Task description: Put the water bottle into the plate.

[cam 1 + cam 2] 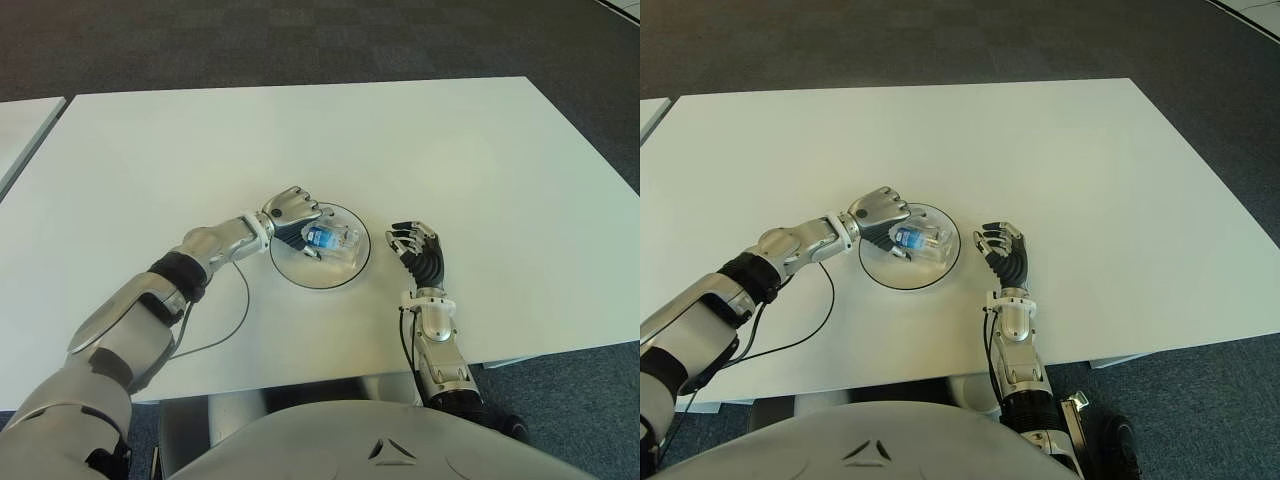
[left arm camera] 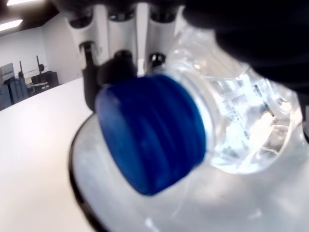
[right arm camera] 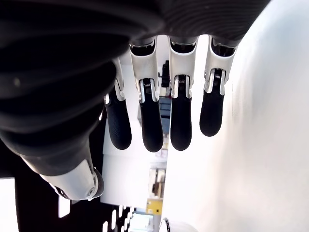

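Spreading wide across both eye views, the white rectangular table (image 1: 480,160) bears a round clear plate with a dark rim (image 1: 300,277) near its middle. Reaching over the plate's left rim, the left hand (image 1: 292,209) has its fingers curled around the clear plastic water bottle with a blue cap (image 1: 330,239), which lies on its side inside the plate. Just right of the plate, the right hand (image 1: 417,250) shows loosely curved fingers, holding nothing.

Silver arms, black joints; right hand (image 1: 414,246) black-padded fingers (image 3: 181,124).
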`<state>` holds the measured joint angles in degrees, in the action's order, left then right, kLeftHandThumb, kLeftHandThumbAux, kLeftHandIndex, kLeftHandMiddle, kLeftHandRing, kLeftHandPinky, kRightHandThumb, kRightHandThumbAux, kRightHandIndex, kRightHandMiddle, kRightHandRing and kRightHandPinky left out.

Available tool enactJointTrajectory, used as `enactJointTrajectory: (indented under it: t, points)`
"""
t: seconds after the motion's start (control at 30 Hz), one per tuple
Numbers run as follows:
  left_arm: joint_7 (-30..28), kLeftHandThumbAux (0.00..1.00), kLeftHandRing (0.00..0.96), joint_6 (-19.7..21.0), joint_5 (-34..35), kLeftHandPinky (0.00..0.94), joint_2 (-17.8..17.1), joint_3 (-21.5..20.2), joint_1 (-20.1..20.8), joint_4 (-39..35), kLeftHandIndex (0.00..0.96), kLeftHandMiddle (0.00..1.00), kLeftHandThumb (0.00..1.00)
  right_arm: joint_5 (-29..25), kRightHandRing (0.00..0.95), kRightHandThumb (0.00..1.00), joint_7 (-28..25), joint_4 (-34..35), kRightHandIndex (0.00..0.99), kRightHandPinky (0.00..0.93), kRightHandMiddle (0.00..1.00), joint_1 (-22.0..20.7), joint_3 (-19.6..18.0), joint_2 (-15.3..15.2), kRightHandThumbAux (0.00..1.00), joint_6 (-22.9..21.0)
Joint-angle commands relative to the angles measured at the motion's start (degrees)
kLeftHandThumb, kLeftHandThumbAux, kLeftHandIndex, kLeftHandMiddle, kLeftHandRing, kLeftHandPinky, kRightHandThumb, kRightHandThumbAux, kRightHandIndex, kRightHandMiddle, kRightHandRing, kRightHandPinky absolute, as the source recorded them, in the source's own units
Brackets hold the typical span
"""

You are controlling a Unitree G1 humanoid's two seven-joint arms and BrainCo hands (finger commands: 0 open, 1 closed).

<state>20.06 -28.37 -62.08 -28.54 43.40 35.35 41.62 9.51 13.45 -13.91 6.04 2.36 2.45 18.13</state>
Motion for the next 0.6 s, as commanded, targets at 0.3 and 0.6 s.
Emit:
enactJointTrajectory:
  t: [0.3, 0.6]
  points:
    - [2.9, 0.296, 0.0, -1.3, -2.1, 0.0, -1.2, 2.3, -0.3, 1.4, 0.0, 0.0, 0.334, 0.4, 0.381, 0.703, 0.2, 0.1, 0.416, 0.388, 0.403, 0.3, 0.0, 0.4, 0.737, -1.0]
    - [3.4, 0.219, 0.0, -3.9, 0.5, 0.0, -0.8, 1.1, -0.5, 2.5, 0.0, 0.0, 0.308, -0.2, 0.385, 0.705, -0.3, -0.2, 0.417, 0.387, 0.41, 0.1, -0.1, 0.3, 0.736, -0.3]
